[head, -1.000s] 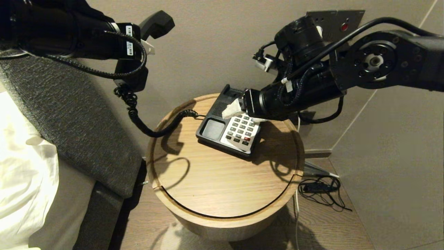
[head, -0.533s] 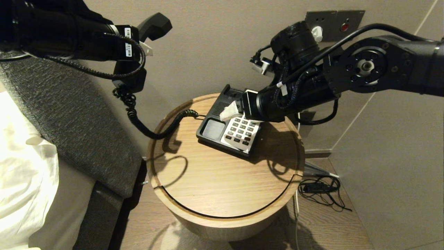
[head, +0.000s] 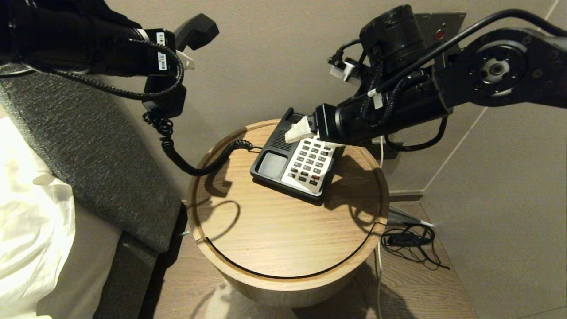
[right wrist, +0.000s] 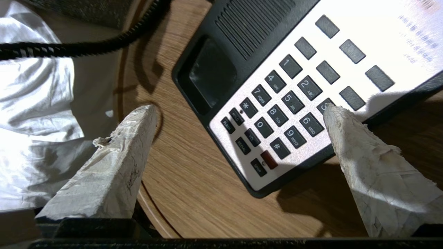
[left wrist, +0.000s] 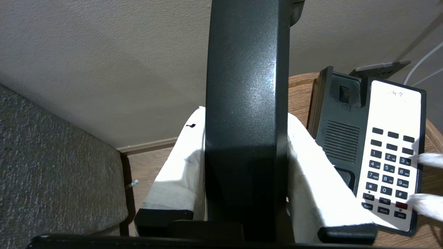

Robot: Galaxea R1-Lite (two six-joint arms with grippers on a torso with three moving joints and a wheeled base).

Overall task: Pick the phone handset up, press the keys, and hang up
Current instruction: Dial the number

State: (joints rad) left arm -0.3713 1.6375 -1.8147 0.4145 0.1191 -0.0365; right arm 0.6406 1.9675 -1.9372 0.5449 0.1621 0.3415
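Upper left, the left gripper [head: 179, 53] clamps the handset [head: 197, 30] clear of the phone [head: 294, 161]; the right gripper [right wrist: 238, 114], fingers spread, hovers over the keypad

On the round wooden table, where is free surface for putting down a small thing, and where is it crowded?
The round table is bare across its whole near half, between the phone base and the near rim, and along the left side under the coiled cord. The far right is crowded: the right gripper, open, hovers over the keypad. The left gripper holds the handset off the table.
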